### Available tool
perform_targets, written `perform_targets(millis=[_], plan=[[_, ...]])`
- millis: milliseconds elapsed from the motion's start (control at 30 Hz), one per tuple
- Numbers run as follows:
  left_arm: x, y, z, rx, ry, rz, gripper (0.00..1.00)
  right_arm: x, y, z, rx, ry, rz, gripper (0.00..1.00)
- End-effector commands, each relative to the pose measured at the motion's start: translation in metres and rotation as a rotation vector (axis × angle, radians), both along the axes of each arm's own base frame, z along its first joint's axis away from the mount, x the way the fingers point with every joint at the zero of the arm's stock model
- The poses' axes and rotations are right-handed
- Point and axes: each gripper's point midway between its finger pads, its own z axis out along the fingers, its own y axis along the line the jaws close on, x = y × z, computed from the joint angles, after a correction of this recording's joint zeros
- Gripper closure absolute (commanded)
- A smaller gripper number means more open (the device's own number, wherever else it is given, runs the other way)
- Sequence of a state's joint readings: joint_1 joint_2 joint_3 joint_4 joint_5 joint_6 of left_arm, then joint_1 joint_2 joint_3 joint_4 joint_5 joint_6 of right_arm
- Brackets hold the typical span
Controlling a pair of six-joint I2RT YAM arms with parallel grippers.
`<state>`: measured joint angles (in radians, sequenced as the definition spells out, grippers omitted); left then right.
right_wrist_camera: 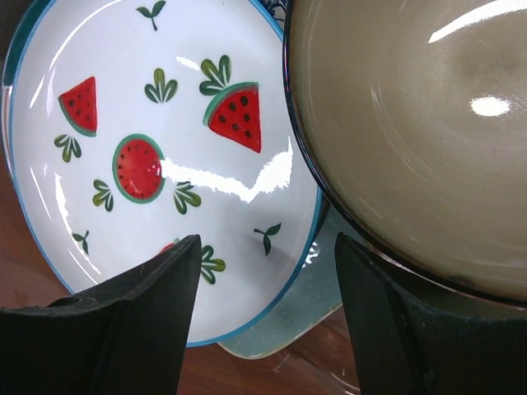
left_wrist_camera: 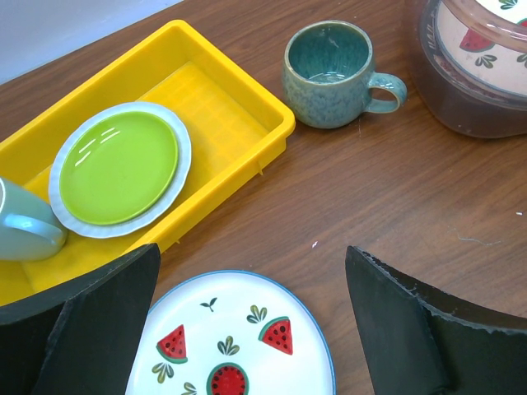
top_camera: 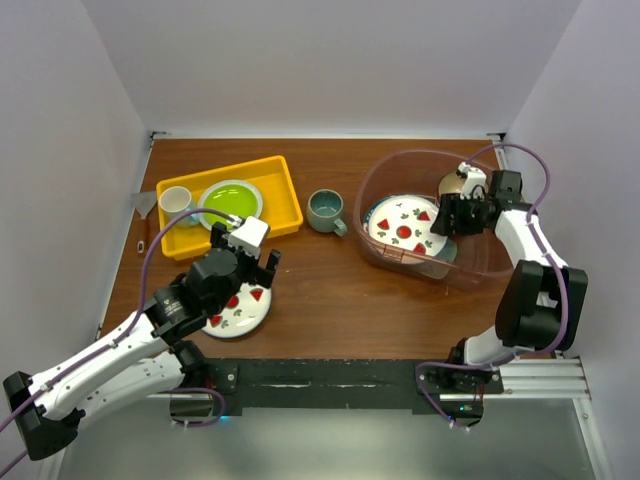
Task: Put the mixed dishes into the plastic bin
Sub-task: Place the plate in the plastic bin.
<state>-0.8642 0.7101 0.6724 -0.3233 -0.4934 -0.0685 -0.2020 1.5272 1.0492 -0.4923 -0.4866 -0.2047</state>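
Right gripper (right_wrist_camera: 268,243) spread inside bin (top_camera: 470,265), right side of tabletop. Bowl (right_wrist_camera: 412,123) overlaps binned plate (right_wrist_camera: 148,148), close by one jaw: I risk snagging, tipping it on withdrawal. Left gripper (left_wrist_camera: 251,251) wide above loose plate (left_wrist_camera: 239,346), front-left. Mug (left_wrist_camera: 329,74) mid-tabletop, not binned.

shallow yellow tray (top_camera: 276,205), brown wooden table (top_camera: 330,290)

**Surfaces and finishes**

Table (left_wrist_camera: 412,206): brown wood, visible grain, low sheen, a few fine scratches.
Yellow tray (left_wrist_camera: 239,99): smooth moulded plastic, faintly ribbed floor.
Green plate (left_wrist_camera: 119,169), watermelon plate (right_wrist_camera: 165,123): glazed ceramic, high gloss, hard highlights.
Mug (left_wrist_camera: 329,74): speckled teal glaze, satin.
Tan bowl (right_wrist_camera: 428,140): glossy glaze.
Mint tray (right_wrist_camera: 288,317): duller, satin.
Plastic bin (left_wrist_camera: 465,111): clear, smooth, pink-tinted.
Left gripper (left_wrist_camera: 251,255): fingers (left_wrist_camera: 412,329) matt black, rough-cut edges.
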Motion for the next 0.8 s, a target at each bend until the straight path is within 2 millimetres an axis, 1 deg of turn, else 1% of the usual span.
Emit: perform_targets(millis=[0,233,433,567,633,767], plan=[[0.002,-0.001,0.006,-0.029,-0.018,0.003,0.0,0.008,-0.005,0.03,-0.067,-0.092,0.038,0.28],[0.002,0.0,0.006,-0.028,-0.02,0.005,0.0,-0.001,-0.01,0.038,-0.116,-0.1,0.048,0.18],[0.002,0.002,0.007,-0.029,-0.023,0.016,0.0,-0.01,-0.012,0.044,-0.139,-0.09,0.071,0.13],[0.002,0.003,0.007,-0.029,-0.025,0.02,0.0,-0.015,-0.012,0.055,-0.157,-0.103,0.095,0.1],[0.002,0.003,0.008,-0.032,-0.027,0.022,0.0,-0.019,-0.012,0.057,-0.163,-0.1,0.101,0.09],[0.002,0.004,0.008,-0.031,-0.028,0.025,0.0,-0.023,-0.01,0.072,-0.174,-0.132,0.109,0.09]])
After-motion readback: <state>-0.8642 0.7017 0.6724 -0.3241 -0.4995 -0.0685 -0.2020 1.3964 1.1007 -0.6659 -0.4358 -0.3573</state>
